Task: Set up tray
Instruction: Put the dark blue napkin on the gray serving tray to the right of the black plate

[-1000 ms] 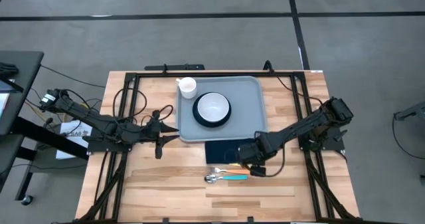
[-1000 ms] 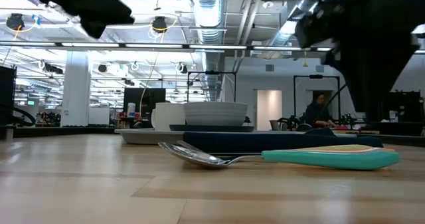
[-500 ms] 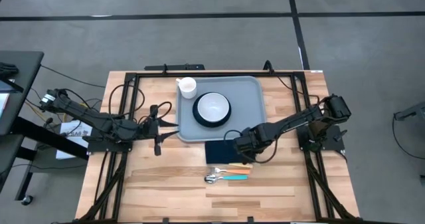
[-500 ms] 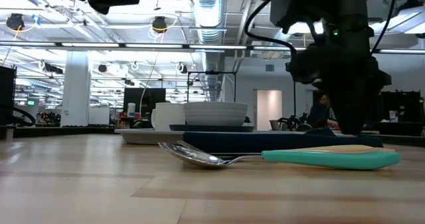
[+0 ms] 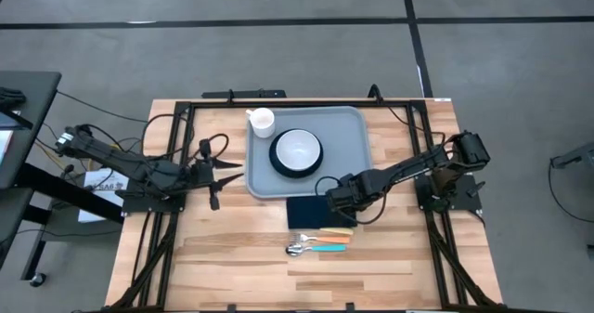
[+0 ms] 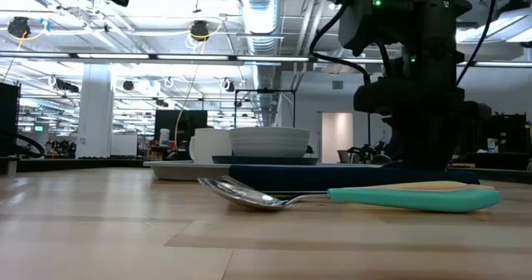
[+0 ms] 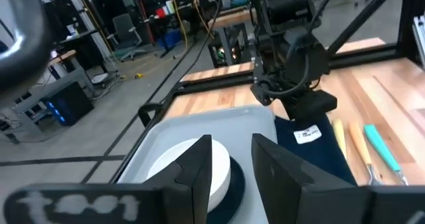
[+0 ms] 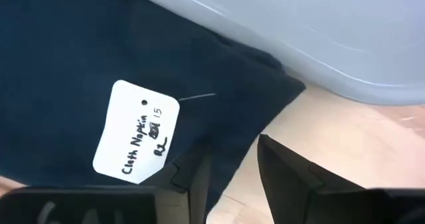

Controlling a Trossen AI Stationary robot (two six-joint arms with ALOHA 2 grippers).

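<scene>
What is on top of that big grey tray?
On the tray stand a white bowl on a dark plate and a small white cup. The bowl covers most of the plate. The cup looks empty.

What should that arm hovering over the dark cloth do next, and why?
Probably lower and close on the napkin. The right pincer hangs open just above its corner beside the tray, with nothing held, and the napkin lies on the table outside the tray.
</scene>
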